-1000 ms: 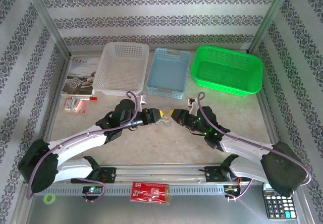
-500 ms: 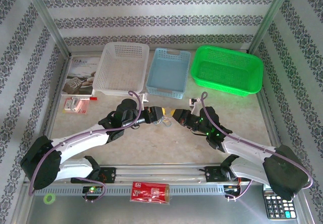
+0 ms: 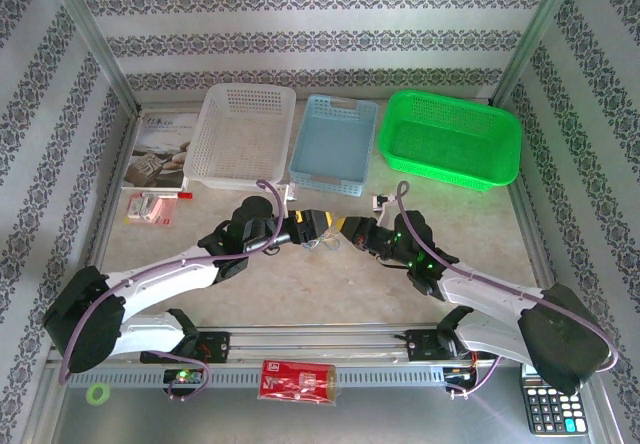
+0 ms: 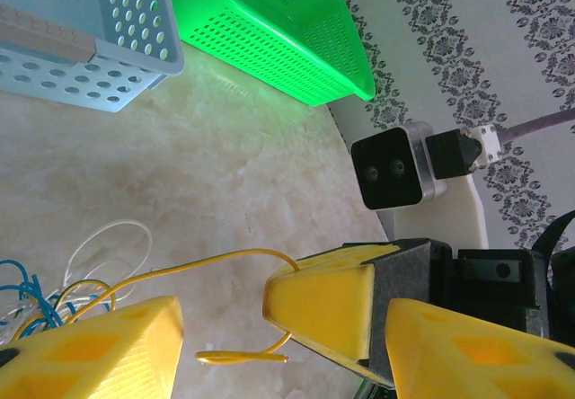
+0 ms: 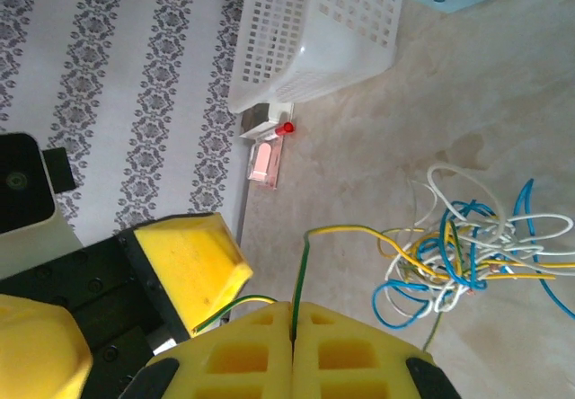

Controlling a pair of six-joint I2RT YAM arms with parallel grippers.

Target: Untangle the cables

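Widest of all: the marbled worktop [image 3: 330,289]. Along its far edge, side by side: white basket [image 3: 240,134], smaller blue basket [image 3: 333,144], green basket.

In front of these, meeting mid-worktop: left arm [image 3: 160,279] and right arm [image 3: 480,294], tips almost touching.

Left jaws: parted wide, gripping nothing, with the tip of the right jaws in the gap between them.

Right jaws: pressed shut on a single yellow-green strand.

Just beside both tips, hanging above the worktop: the cables [image 5: 467,255], a loose knot of yellow, white and blue threads, joined to the right jaws by that pinched strand.
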